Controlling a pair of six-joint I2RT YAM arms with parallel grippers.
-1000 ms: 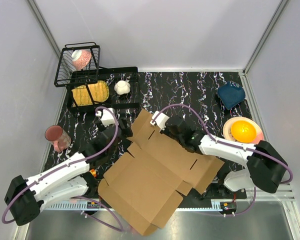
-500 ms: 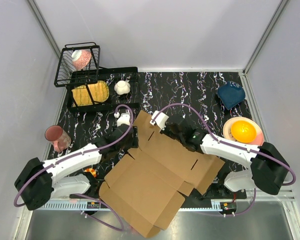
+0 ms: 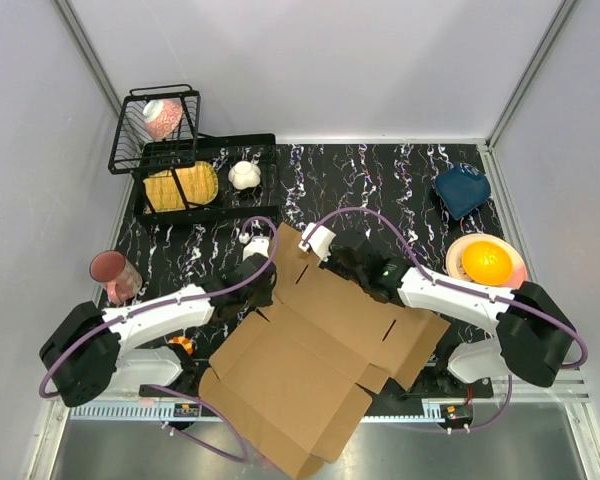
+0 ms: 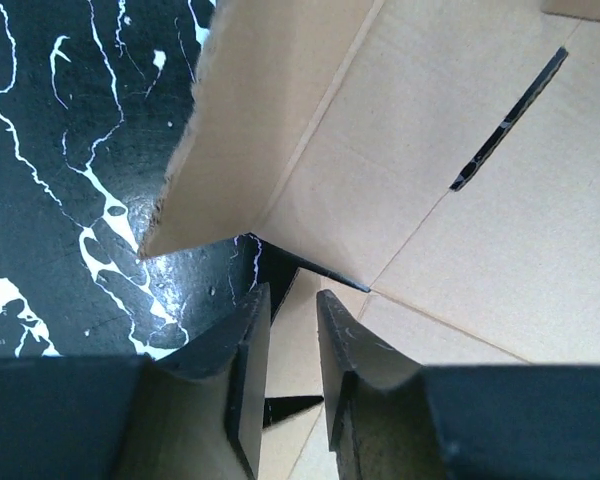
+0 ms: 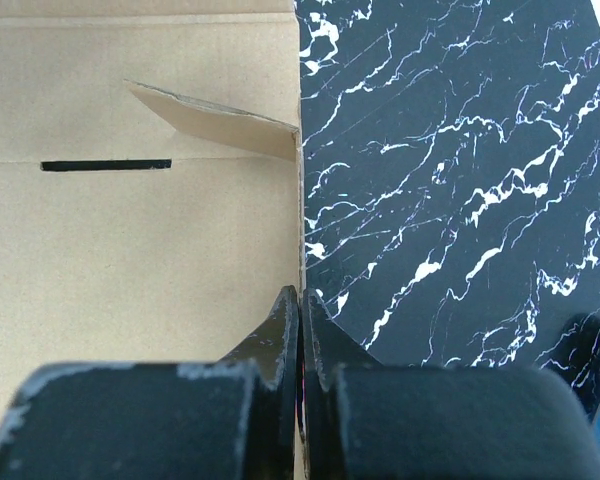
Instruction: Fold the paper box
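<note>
The plain brown corrugated cardboard paper box (image 3: 310, 350) lies opened out, mostly flat, on the black white-veined table (image 3: 380, 180). The box's nearest corner hangs past the table's near edge.

My left gripper (image 4: 292, 293) is at the box's far-left corner, beside the raised end flap (image 4: 250, 120). Its jaws stand a narrow gap apart and I see no card between them, only the sheet below. My right gripper (image 5: 299, 295) sits on the box's far-right edge with its fingers pressed together. I cannot tell whether it pins the edge or merely touches it. A small tab (image 5: 220, 125) is lifted just ahead of it.

I judge the fold barely begun.

- If my left jaws close off the flap's edge, they may catch two layers, or crease the card away from its score line.
- If my right fingertip slips off the edge onto the table, nothing holds the sheet, and lifting on the left would drag the whole box.
- The overhanging corner makes that worse, since a pull toward me could tip the box off.
</note>
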